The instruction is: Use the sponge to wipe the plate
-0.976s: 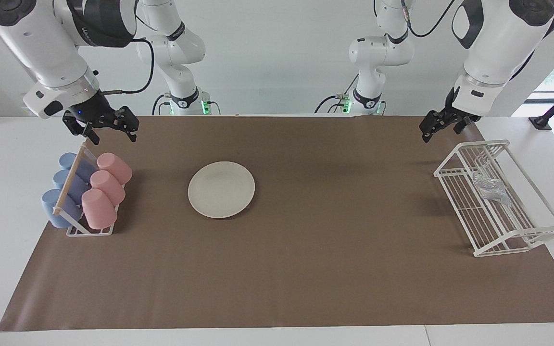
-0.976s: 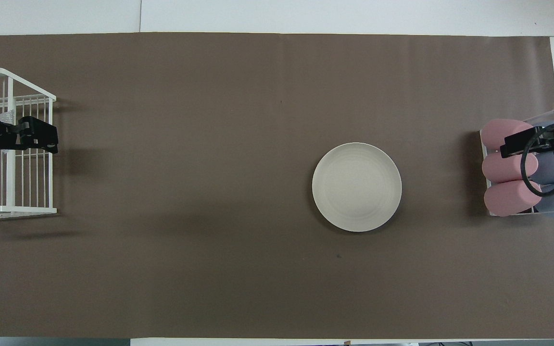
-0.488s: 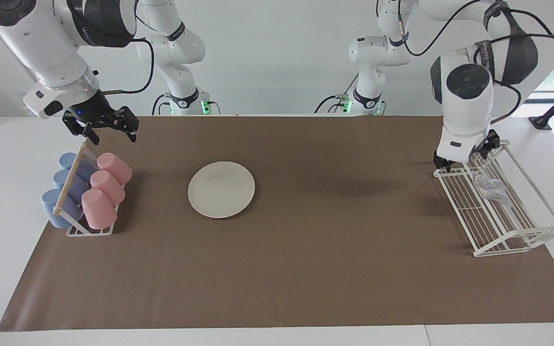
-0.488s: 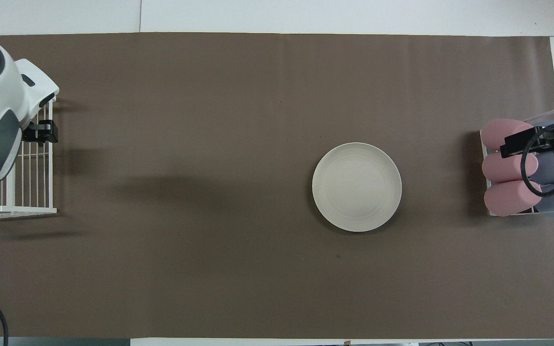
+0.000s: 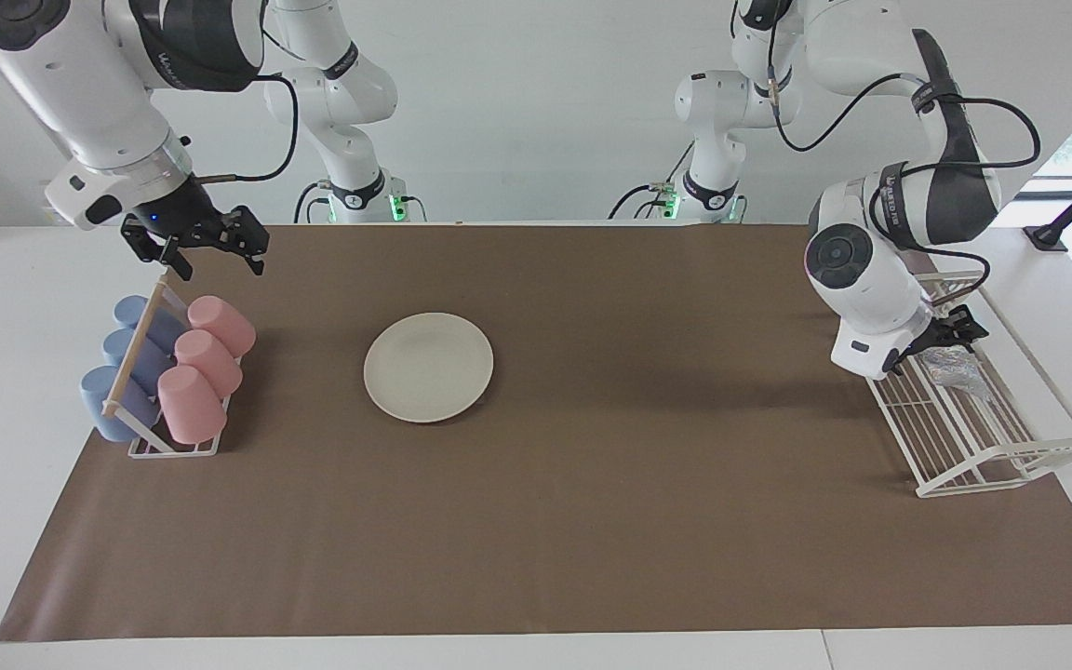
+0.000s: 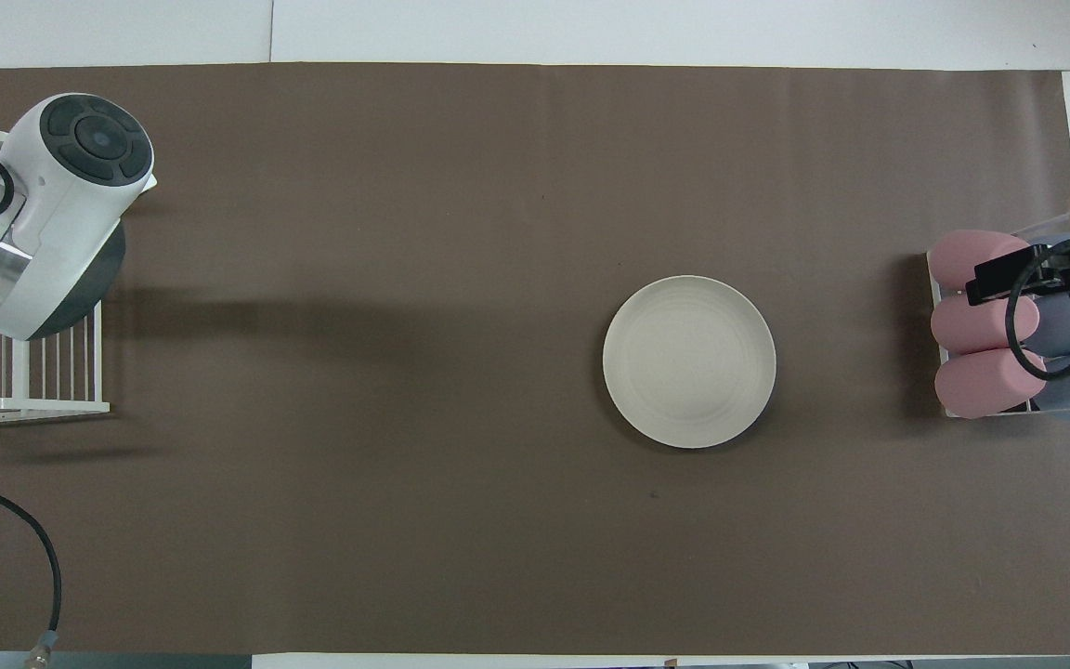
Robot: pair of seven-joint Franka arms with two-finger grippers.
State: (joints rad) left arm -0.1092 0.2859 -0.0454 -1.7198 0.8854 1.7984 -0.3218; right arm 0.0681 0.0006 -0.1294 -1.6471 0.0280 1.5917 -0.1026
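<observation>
- Sponge [image 5: 957,370]: the silvery wad lies inside the white wire rack [image 5: 1011,465] at the left arm's end of the table [image 5: 15,372]. Plate [image 5: 428,366]: it lies flat on the brown mat [image 5: 592,521], nearer to the right arm's end and well apart from the rack.
- Left claw [image 5: 948,341] is just above the rack, just beside the sponge, with its fingers spread. I cannot tell if a finger already touches the wad. In the overhead view the arm's own body covers the claw and the sponge.
- Right claw [image 5: 210,249] hangs spread and empty over the rack of pink cups [image 5: 206,368] and blue cups [image 5: 122,372]. This arm waits.
- The step in hand seems to be to take the sponge; the wiping is not yet begun.
- To do it well, I think the fingers should come down on both sides of the wad, not on top of it, and close around its middle.
- The wires of the rack are very near; a finger that catches one could drag the whole rack.
- The wad looks soft and springy, so a deep grip is safer than a pinch on its edge.
- Lifting straight up out of the rack before crossing to the plate seems wise.
</observation>
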